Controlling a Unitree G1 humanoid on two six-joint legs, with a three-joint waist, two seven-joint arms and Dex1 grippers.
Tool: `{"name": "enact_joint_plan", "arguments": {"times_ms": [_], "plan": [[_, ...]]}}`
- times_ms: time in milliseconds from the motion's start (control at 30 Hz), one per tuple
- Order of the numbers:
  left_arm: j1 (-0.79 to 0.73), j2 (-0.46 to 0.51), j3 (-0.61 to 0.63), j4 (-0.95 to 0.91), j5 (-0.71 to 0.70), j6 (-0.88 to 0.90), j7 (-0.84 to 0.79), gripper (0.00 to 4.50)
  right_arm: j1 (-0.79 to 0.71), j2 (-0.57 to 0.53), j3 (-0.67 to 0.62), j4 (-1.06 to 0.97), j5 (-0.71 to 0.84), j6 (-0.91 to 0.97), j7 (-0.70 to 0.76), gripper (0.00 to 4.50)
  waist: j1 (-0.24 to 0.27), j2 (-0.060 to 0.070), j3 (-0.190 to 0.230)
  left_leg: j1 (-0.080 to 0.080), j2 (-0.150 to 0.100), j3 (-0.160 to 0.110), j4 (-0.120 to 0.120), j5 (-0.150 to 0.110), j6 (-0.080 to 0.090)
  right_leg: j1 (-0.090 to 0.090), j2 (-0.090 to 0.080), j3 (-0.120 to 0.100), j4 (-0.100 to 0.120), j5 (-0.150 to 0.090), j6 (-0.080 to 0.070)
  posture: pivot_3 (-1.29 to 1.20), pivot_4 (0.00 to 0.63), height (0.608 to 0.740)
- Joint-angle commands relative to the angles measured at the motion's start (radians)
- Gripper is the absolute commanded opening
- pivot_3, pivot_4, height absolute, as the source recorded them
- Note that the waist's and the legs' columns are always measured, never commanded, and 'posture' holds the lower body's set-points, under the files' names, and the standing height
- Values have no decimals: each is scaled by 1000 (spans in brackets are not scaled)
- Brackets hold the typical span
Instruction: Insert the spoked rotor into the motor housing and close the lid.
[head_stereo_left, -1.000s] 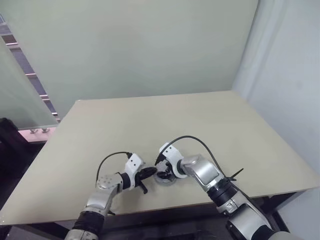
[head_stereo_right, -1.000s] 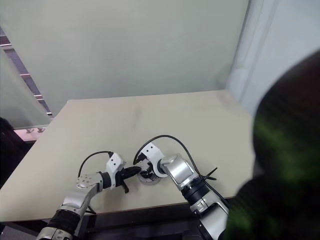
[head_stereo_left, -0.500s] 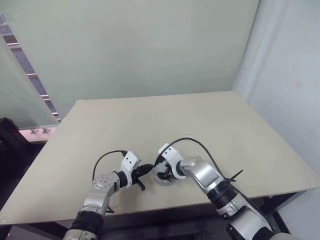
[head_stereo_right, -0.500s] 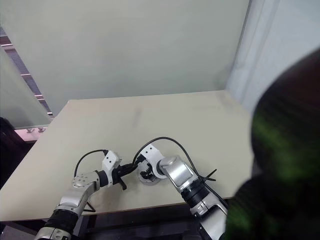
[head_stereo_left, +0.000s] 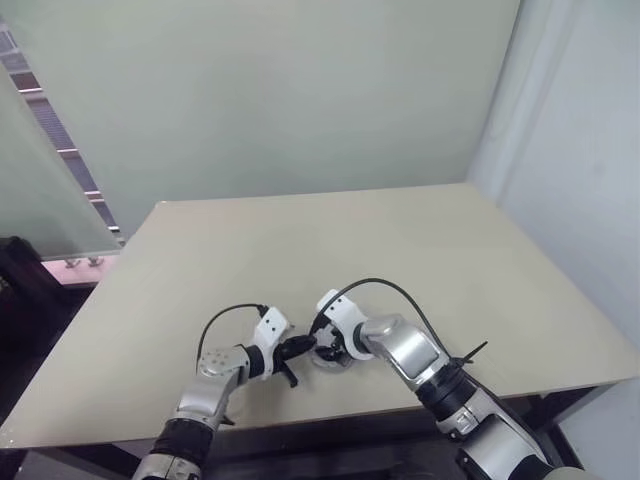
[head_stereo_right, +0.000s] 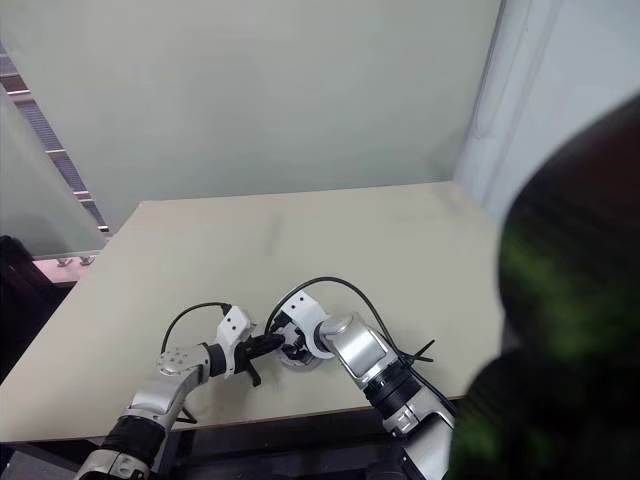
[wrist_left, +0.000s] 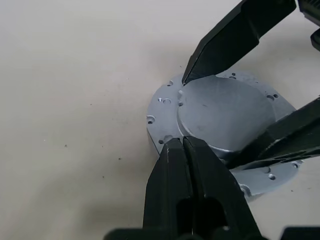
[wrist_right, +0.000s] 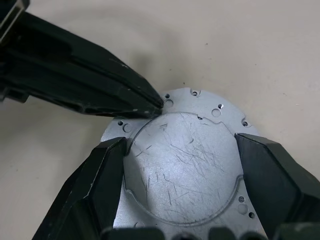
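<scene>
Your right hand (wrist_right: 180, 150) has its fingers spread wide, straddling a raised round silver plate on a flanged silver disc with small screw holes around the rim (wrist_left: 220, 115). The pads (wrist_right: 107, 165) sit right at the plate's edges on both sides; real clamping or just bracketing, can't tell. Left hand (wrist_left: 183, 142) is clenched, nothing in it, tips pressed together and touching the disc's rim from the side, next to the raised plate.

The stack sits on the bench (head_stereo_left: 300, 240) near the front edge, between your two arms (head_stereo_left: 335, 355).

Status as I read it: what's facing up is plain scratched metal, no spokes, no copper windings, no dark lid face. So either the parts are already stacked and you're looking at a closed assembly's back, or this is one part flipped over. Can't tell which from here. No loose rotor, housing or lid lying elsewhere on the bench, which leans toward parts being stacked together.

If so, what's left is seating: check that the raised plate sits flush and centred on the flange. It looks level in both wrist views, no obvious tilt
</scene>
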Motion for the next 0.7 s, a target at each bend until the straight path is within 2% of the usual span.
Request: {"name": "enact_joint_plan", "arguments": {"times_ms": [33,400,700], "plan": [[-14,3,-31,26,39,8,2,0,31,-24,16,35,5,35,17,3270,0,0,0,0,0,0,0,0,0,0,0,0,0,0,0,0,0,740],[-25,1,-21,29,34,1,-5,0,23,-10,-79,20,38,6,-14,3270,0,-1,0,-1,0,-1,-3,0,0,-1,0,0,0,0,0,0,0,740],[-45,10,99,-2,-66,28,17,0,29,19,-82,71,25,-37,-57,3270,-1,-2,0,-1,1,-1,-3,0,0,-2,1,-1,0,-1,-2,0,0,740]]}}
